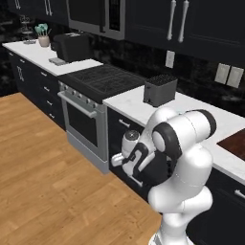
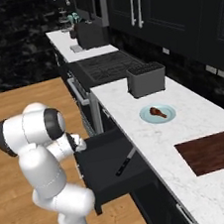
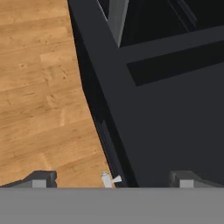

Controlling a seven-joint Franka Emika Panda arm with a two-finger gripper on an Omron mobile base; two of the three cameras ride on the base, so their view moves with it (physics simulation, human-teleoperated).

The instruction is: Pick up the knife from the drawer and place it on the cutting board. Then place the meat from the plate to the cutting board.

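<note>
The black drawer [image 2: 107, 157] stands pulled out below the counter. Inside it lies the knife [image 2: 125, 162], dark-handled with a grey blade. My gripper [image 2: 79, 143] is open at the drawer's front, holding nothing. In the hand view the gripper [image 3: 113, 179] straddles the drawer's front panel [image 3: 109, 113], and a bit of silver handle [image 3: 107, 179] shows between the fingertips [image 3: 41, 178]. On the counter, the pale blue plate [image 2: 168, 116] carries the meat [image 2: 157, 111]. The reddish-brown cutting board [image 2: 214, 151] lies further right of it, also seen at the edge of the left base view, cutting board [image 1: 237, 142].
A dark toaster [image 2: 146, 78] stands on the white counter [image 2: 133, 106] left of the plate. The stove [image 1: 103, 79] with its oven [image 1: 83, 124] is to the left of the drawer. Wooden floor [image 1: 48, 182] lies behind my arm.
</note>
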